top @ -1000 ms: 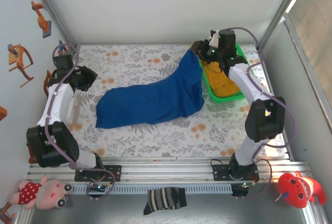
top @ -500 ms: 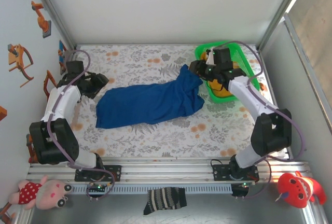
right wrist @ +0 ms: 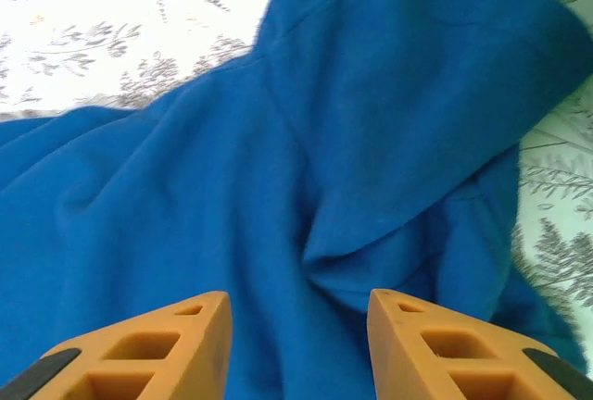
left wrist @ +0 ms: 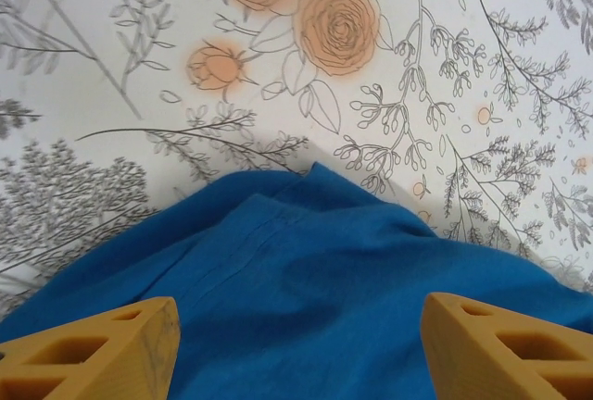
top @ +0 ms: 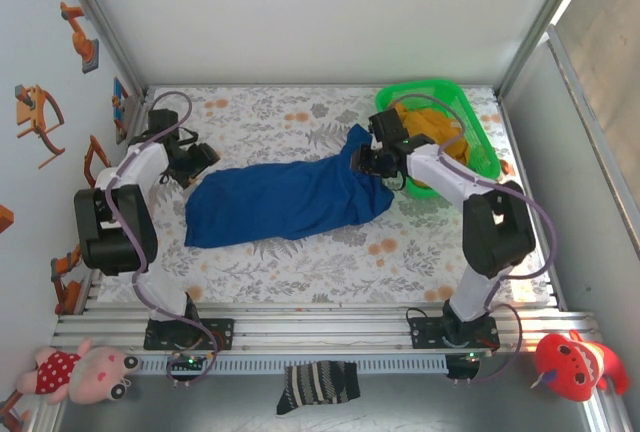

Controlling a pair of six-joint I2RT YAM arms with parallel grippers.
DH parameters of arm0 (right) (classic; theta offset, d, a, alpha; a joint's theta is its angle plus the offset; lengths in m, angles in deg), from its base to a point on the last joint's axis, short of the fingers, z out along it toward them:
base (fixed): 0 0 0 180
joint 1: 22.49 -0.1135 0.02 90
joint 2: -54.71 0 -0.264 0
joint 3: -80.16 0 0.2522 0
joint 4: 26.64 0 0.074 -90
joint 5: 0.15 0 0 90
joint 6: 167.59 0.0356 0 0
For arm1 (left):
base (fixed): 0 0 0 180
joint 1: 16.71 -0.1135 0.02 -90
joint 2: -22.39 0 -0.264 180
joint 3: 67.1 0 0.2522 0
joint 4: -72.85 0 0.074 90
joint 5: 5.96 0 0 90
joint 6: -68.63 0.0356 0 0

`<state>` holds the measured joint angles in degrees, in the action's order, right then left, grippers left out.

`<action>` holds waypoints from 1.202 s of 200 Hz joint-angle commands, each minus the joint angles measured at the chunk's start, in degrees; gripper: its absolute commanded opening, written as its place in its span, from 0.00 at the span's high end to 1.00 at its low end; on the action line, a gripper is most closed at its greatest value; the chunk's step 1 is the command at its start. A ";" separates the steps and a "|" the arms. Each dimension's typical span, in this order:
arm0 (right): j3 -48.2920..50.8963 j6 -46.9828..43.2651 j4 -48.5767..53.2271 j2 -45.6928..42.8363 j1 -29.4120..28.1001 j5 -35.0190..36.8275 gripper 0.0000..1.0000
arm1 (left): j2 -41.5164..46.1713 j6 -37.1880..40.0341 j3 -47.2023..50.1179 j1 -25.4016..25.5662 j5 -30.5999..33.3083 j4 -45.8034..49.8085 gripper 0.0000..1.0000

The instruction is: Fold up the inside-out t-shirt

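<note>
The royal-blue soft cloth t-shirt lies rumpled in a long band across the middle of the white floral-print table cover, its right end bunched up higher. Over on its left end, the left gripper hovers just above the cloth. In the left wrist view, the left gripper is spread wide with nothing held and the blue t-shirt below it. At the right end, the right gripper hangs over the bunched folds. In the right wrist view, the right gripper is parted and unloaded, with creased blue t-shirt beneath. Just beside it stands the green plastic basket, with a mustard-yellow garment inside.
</note>
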<state>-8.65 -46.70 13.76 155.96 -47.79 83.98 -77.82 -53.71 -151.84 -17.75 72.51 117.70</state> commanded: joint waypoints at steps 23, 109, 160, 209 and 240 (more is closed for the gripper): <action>-3.49 -2.57 3.87 1.65 4.43 6.57 0.58 | 0.11 1.74 -0.36 0.93 0.23 2.00 0.31; -14.43 -4.16 5.80 11.86 11.13 5.45 0.59 | 5.09 0.95 4.54 1.04 -0.52 0.02 0.30; -12.73 -5.69 1.72 8.50 11.09 -7.71 0.62 | 6.70 1.59 4.63 0.92 1.11 1.20 0.30; -1.06 -3.07 -0.11 -6.40 5.06 -9.94 0.58 | 17.38 0.35 10.89 0.98 3.73 5.57 0.27; 9.46 1.11 -0.37 -13.22 0.50 -3.80 0.55 | 24.48 -2.31 17.87 0.98 3.65 7.00 0.26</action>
<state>-5.76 -49.02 12.93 145.80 -44.64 75.98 -57.36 -53.97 -138.77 -16.75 75.26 120.57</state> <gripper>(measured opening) 0.444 0.733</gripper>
